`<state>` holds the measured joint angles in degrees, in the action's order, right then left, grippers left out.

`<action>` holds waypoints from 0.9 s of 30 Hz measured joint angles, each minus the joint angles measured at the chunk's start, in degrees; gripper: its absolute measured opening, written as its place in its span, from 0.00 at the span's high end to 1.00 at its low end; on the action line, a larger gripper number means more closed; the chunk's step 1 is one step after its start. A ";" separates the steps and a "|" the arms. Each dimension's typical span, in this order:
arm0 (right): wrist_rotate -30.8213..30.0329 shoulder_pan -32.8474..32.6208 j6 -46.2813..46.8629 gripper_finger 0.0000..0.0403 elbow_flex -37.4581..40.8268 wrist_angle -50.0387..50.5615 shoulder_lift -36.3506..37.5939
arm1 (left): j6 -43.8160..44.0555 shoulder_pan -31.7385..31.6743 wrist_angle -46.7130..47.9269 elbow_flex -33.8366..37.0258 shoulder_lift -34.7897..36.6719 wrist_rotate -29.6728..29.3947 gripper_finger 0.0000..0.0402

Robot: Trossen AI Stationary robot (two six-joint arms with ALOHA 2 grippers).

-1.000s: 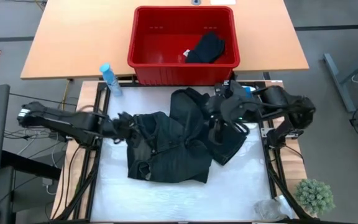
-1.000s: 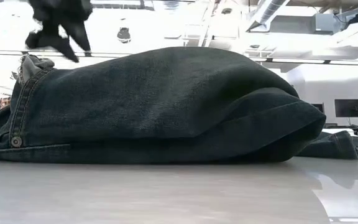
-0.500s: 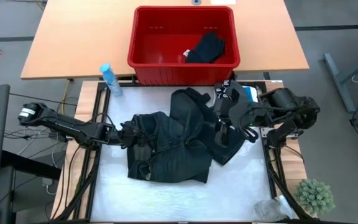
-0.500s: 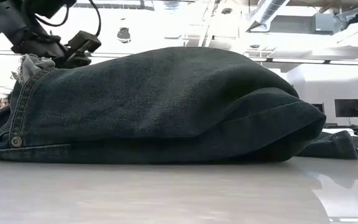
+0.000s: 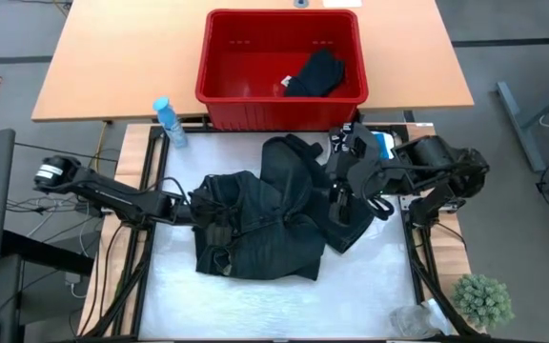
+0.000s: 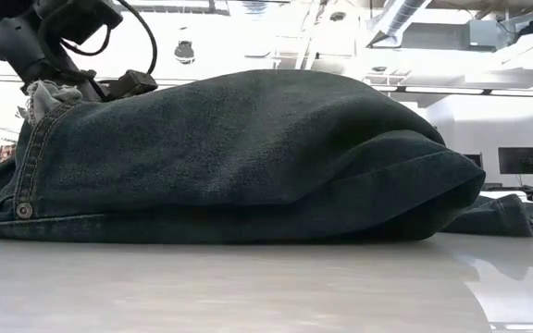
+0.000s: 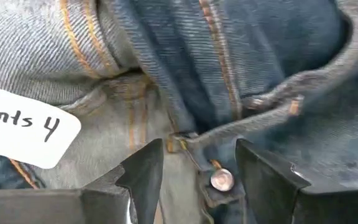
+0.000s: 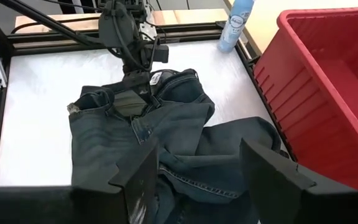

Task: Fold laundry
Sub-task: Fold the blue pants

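A crumpled pair of dark blue denim jeans (image 5: 265, 224) lies bunched in the middle of the white table (image 5: 370, 286), the waistband toward the left arm's side and one leg trailing toward the right arm. In the low view the denim rises as one rounded heap (image 6: 248, 157) with a metal rivet at its seam. In the left wrist view a white label with handwriting (image 7: 23, 127) sits on the fabric close to a brass button (image 7: 221, 180) on the waistband.

The left hand (image 5: 201, 208) is down at the waistband edge of the jeans; its two dark fingers (image 7: 145, 171) stand apart on either side of the buttoned seam, released, with nothing pinched between them. The right hand (image 5: 336, 195) hangs over the far leg of the jeans, fingers (image 8: 138, 177) spread wide and holding nothing.

Behind the white table, on a tan wooden table (image 5: 112, 57), stands a red plastic basket (image 5: 246, 95) with a black garment (image 5: 315, 74) lying inside it. A light blue bottle (image 5: 168, 122) stands just beside the basket's corner. A small green plant (image 5: 484, 297) stands off the white table's near right corner.
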<state>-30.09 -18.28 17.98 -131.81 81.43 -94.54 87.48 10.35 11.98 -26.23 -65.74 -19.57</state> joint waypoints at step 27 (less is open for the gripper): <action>0.11 0.09 5.07 0.38 -0.02 5.89 0.02 | -6.99 -1.33 -17.40 -3.21 -3.12 2.67 0.99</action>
<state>-29.98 -18.20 23.06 -131.83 87.32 -94.52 80.49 9.02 -5.41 -29.44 -68.86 -16.90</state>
